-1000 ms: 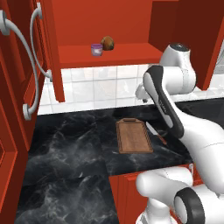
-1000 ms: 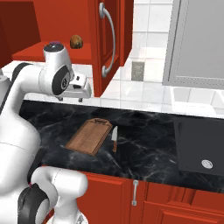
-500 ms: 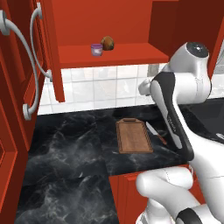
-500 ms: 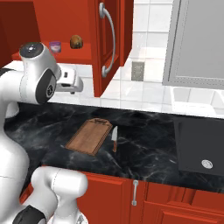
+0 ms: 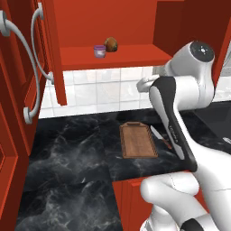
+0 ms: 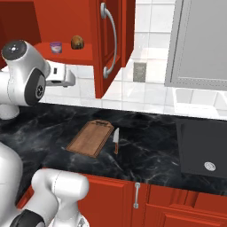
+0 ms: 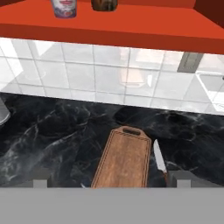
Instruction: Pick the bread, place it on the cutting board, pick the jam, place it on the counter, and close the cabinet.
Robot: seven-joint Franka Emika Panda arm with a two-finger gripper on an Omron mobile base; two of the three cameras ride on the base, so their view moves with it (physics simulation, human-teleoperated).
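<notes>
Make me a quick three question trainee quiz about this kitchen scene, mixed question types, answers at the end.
1. True or false: the bread lies on the cutting board.
2. What lies on the counter beside the board?
A. knife
B. fork
C. spoon
3. Fill in: the jam stands on the open cabinet shelf beside the ____.

Key: 1 false; 2 A, the knife; 3 bread.

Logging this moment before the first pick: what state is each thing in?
cabinet: doors open.
bread: on the cabinet shelf, untouched.
jam: upright beside the bread, lid on.
cutting board: flat on the counter, bare.
knife: flat on the counter beside the board.
gripper: holding nothing.
</notes>
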